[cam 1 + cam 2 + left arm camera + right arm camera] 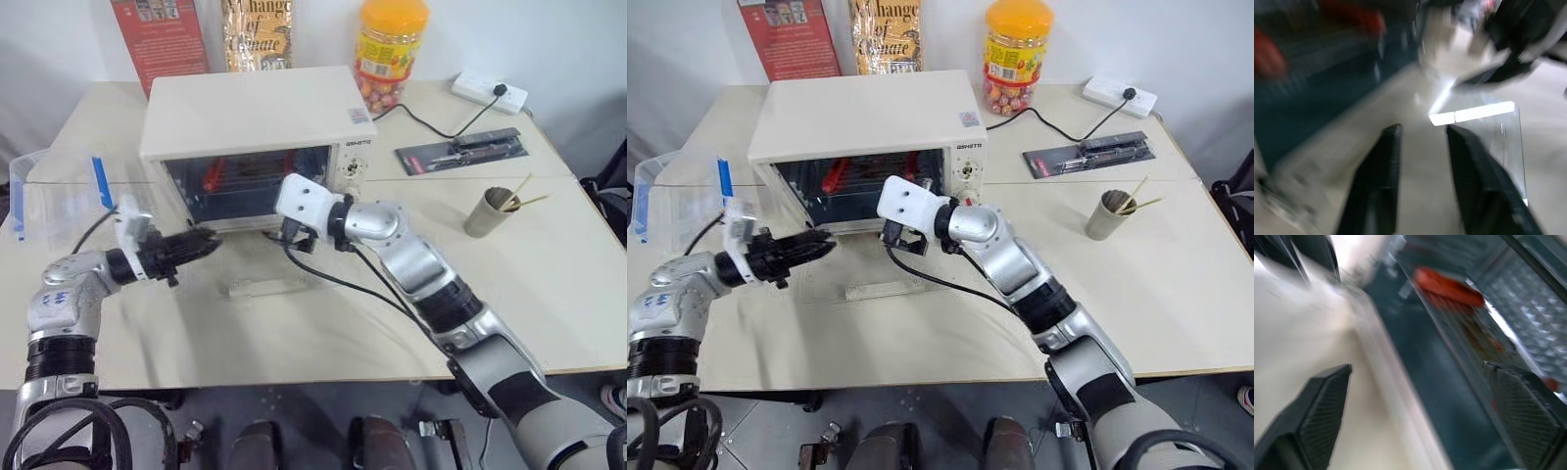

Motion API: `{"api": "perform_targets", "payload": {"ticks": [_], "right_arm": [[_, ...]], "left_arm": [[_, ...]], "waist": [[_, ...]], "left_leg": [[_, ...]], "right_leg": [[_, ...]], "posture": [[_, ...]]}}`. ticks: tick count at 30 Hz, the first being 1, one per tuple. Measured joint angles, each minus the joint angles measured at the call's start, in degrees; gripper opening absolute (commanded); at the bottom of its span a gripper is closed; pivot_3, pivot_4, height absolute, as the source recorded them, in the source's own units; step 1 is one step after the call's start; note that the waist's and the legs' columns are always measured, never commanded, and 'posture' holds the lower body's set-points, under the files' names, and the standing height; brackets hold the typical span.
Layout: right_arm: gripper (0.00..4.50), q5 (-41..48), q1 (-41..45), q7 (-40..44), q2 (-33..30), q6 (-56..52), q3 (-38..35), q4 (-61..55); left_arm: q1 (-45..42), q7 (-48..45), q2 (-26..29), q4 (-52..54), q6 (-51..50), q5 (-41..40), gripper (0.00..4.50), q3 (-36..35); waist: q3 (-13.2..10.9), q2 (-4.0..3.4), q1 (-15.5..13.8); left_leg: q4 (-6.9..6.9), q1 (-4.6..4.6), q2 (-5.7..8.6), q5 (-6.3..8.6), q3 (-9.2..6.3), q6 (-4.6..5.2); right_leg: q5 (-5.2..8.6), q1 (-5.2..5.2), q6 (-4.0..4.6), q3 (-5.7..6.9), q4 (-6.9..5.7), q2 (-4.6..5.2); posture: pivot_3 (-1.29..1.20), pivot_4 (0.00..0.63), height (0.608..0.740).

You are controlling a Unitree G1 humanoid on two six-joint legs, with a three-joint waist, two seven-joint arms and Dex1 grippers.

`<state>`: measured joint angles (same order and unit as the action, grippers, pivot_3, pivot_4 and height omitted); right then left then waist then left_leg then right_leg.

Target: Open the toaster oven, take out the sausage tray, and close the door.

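Hiding the lower middle of the toaster oven, the right gripper reaches in with its fingers spread wide; the sausage tray inside shows blurred, one red sausage plain. The door lies open and flat on the surface, its glass hard to make out. Left gripper hovers beside it, fingers slightly apart, empty; a clear box stands nearby.

Head pair looking down over table, wrist cameras close at toaster oven
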<state>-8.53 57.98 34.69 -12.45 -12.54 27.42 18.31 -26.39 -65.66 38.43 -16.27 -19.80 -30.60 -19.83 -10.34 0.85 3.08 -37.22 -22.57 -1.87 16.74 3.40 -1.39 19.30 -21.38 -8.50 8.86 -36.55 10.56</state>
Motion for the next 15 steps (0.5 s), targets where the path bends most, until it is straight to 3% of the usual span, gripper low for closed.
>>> {"api": "perform_targets", "payload": {"ticks": [7, 15], "right_arm": [[4.5, -9.09, 8.96, -8.18, 6.49, 10.98, 2.11, 21.19], [4.5, -14.77, 16.26, -14.87, 12.33, 19.51, 2.27, 39.1]], "left_arm": [[10.14, 7.04, -5.47, 13.64, -2.29, -11.04, 4.44, -9.87], [17.55, 16.51, -8.59, 22.04, -3.44, -15.82, 4.48, -14.81]], "waist": [[0.0, 0.0, 1.9], [0.0, 0.0, 1.94]], "left_leg": [[0.16, 0.06, -0.01, -0.02, -0.17, -0.04], [0.15, 0.09, -0.01, -0.02, -0.23, -0.05]], "right_leg": [[0.0, 0.0, 0.0, 0.02, -0.13, -0.01], [0.0, 0.03, 0.0, -0.02, -0.21, -0.01]], "posture": [[0.0, 0.15, 0.74], [0.0, 0.15, 0.74]]}}
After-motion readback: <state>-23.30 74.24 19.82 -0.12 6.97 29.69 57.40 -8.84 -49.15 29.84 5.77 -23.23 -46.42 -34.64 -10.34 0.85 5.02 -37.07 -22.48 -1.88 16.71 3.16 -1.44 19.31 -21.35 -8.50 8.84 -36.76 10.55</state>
